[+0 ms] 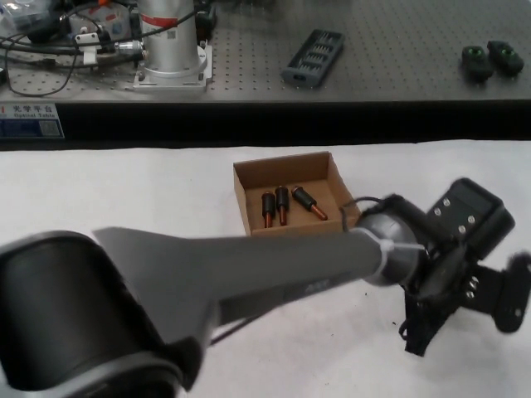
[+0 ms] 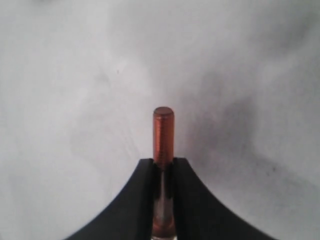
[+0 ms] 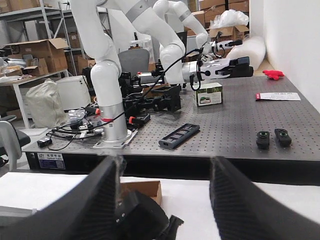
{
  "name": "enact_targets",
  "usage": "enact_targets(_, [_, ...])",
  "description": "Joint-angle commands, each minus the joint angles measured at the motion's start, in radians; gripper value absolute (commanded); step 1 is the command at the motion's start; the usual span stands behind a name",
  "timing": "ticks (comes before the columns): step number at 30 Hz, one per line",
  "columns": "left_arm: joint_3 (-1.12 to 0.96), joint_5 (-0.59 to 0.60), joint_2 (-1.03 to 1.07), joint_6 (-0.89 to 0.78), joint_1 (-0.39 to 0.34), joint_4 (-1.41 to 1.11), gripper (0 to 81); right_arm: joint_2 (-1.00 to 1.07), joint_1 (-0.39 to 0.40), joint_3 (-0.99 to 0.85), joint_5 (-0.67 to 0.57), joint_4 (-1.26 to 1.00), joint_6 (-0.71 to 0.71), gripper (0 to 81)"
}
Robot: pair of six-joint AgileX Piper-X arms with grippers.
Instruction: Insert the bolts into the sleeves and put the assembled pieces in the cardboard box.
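White-covered bench [image 1: 99, 191]: the left gripper [image 2: 163, 162], extended near the cardboard box [image 1: 243, 199], pinches a copper bolt [image 2: 163, 130]; the right gripper [image 3: 164, 167] gapes wide. Three assembled pieces [image 1: 282, 206] lie in the box.

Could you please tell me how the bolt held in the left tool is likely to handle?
The bolt looks like rigid metal, so it probably will not bend in the left tool. Its round shank would likely roll if laid flat, though its ridged surface may aid grip.
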Motion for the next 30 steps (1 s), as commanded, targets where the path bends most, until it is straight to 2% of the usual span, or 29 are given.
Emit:
enact_targets(1, [-0.008,0.029,-0.097,-0.186,0.023,0.089,0.6,0.01,-0.002,-0.006,0.004,-0.002,-0.001,41.2])
enact_targets(4, [-0.008,0.112,-0.169,-0.301,0.06,0.234,0.6,0.015,-0.002,0.01,0.026,0.019,-0.001,41.0])
enact_targets(9, [-0.008,0.3,-0.266,-0.447,0.169,0.464,0.6,0.083,-0.002,0.01,0.398,0.196,-0.001,37.9])
enact_targets(13, [0.025,0.453,-0.335,-0.569,0.292,0.486,0.6,0.178,-0.002,0.0,0.405,0.186,-0.009,37.9])
enact_targets(16, [0.09,0.524,-0.401,-0.606,0.368,0.466,0.6,0.277,-0.002,-0.025,0.495,0.16,-0.035,36.6])
enact_targets(20, [0.222,0.564,-0.533,-0.623,0.446,0.393,0.6,0.4,-0.017,-0.07,0.49,0.079,-0.095,33.7])
enact_targets(23, [0.356,0.592,-0.676,-0.653,0.486,0.304,0.6,0.496,-0.067,-0.097,0.464,0.032,-0.122,33.7])
enact_targets(26, [0.527,0.596,-0.838,-0.699,0.505,0.175,0.6,0.577,-0.167,-0.107,0.375,0.031,-0.122,33.7])
enact_targets(30, [0.749,0.546,-1.086,-0.739,0.506,-0.025,0.6,0.691,-0.394,-0.107,0.193,0.011,-0.12,34.3])
